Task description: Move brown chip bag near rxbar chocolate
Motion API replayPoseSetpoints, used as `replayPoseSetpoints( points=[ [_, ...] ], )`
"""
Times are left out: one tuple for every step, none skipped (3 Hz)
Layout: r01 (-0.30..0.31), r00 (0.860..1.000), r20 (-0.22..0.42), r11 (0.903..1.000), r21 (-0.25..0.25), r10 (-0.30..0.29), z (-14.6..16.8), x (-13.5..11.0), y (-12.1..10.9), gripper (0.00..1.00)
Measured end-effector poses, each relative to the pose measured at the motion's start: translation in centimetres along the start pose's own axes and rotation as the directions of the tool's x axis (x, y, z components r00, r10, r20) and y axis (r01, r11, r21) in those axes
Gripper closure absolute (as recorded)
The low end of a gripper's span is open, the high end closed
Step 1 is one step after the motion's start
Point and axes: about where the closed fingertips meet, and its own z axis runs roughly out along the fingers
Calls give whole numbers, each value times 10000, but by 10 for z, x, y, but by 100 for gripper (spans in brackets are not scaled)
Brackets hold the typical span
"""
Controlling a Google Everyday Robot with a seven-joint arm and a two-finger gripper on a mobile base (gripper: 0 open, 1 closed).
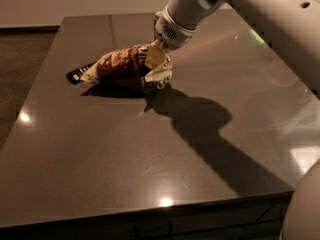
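Observation:
The brown chip bag (pixel 120 70) lies on its side on the dark table (pixel 150 149), left of centre at the back. My gripper (pixel 156 60) comes down from the upper right and is opening at the bag's right cream end. The rxbar chocolate (pixel 76 75) is a small black wrapper lying flat at the bag's left tip. The bag's left end touches or overlaps it and hides part of it.
A sliver of a red soda can (pixel 155 17) shows behind my wrist. My white arm (pixel 260 19) fills the upper right and throws a long shadow across the table's middle. The table's left edge (pixel 30 104) borders dark floor.

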Motion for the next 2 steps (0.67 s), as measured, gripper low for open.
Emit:
replayPoseSetpoints(
  points=[
    [16, 10000, -15, 10000, -28, -16, 2, -1, 1, 12],
    [28, 10000, -29, 10000, -52, -28, 4, -1, 2, 0]
  ],
)
